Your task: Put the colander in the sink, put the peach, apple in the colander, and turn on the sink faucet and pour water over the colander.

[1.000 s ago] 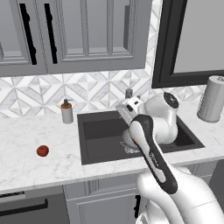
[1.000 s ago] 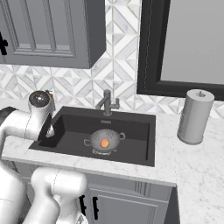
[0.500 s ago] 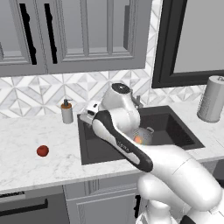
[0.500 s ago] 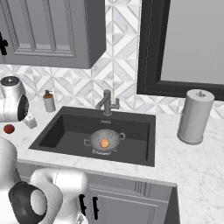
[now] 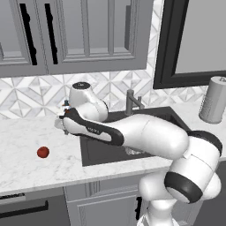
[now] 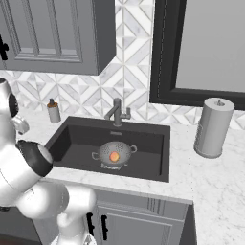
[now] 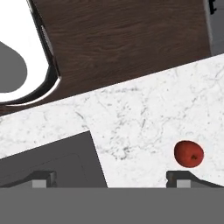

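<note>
The colander (image 6: 114, 154) sits in the middle of the sink (image 6: 153, 143), and the peach (image 6: 114, 156) lies inside it, so by the look of things the first step and half of the second are done. The apple (image 5: 43, 152) is not yet moved: it rests on the white marble tabletop (image 5: 26, 137), well to the left of the sink, alone and untouched. In the hand view the apple (image 7: 189, 154) lies just above one fingertip, off to the side rather than between the two.

The gripper (image 7: 111, 177) hangs over the tabletop near the sink's left edge, jaws released wide and holding nothing.

What is left, as I judge it: line up over the apple, grasp it, carry it to the colander and drop it beside the peach. Then the faucet (image 6: 116, 112) behind the sink must be turned on; no water runs from it, and its spout already points over the basin.
</note>
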Motion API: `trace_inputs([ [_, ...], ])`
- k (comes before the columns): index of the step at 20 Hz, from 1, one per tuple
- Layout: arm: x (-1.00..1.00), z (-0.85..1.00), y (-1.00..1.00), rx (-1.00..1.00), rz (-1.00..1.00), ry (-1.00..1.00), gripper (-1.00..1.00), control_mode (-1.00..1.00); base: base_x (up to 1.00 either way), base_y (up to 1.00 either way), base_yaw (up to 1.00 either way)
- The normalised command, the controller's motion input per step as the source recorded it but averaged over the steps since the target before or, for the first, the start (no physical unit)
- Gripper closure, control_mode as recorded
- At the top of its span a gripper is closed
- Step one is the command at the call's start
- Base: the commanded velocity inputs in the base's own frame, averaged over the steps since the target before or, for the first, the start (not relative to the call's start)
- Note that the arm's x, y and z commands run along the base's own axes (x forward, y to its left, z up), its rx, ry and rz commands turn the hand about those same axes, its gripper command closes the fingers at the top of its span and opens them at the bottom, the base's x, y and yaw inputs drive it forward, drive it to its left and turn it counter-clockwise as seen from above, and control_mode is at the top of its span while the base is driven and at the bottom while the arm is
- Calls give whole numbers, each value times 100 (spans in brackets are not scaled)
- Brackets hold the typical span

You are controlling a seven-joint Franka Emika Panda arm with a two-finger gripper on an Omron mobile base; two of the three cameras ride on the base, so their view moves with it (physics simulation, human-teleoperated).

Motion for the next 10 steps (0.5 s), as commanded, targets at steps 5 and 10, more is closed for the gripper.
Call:
trace_inputs([
  [5,12,-51,45,-2,5,0,-100,-100,0,0,0],
  [10,10,-34,31,0,4,-1,-100,-100,0,0,0],
])
